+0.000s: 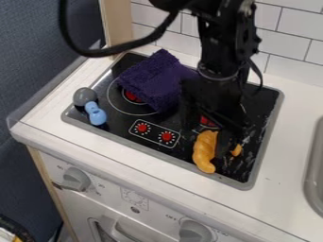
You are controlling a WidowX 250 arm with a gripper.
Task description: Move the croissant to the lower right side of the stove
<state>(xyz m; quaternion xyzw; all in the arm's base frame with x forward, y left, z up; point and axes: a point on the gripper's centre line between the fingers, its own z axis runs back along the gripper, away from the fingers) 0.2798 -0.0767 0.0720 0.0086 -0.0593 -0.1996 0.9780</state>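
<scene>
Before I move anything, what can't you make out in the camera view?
All in the camera view:
Croissant: part hidden behind the claw, so I can't confirm a grip.
Right burner: mostly blocked by the arm and claw.
Left burner: partly covered by the purple cloth.
Sink: cut off by the right edge.

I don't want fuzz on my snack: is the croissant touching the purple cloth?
Apart. The camera view shows black stovetop between the croissant and the purple cloth.
</scene>
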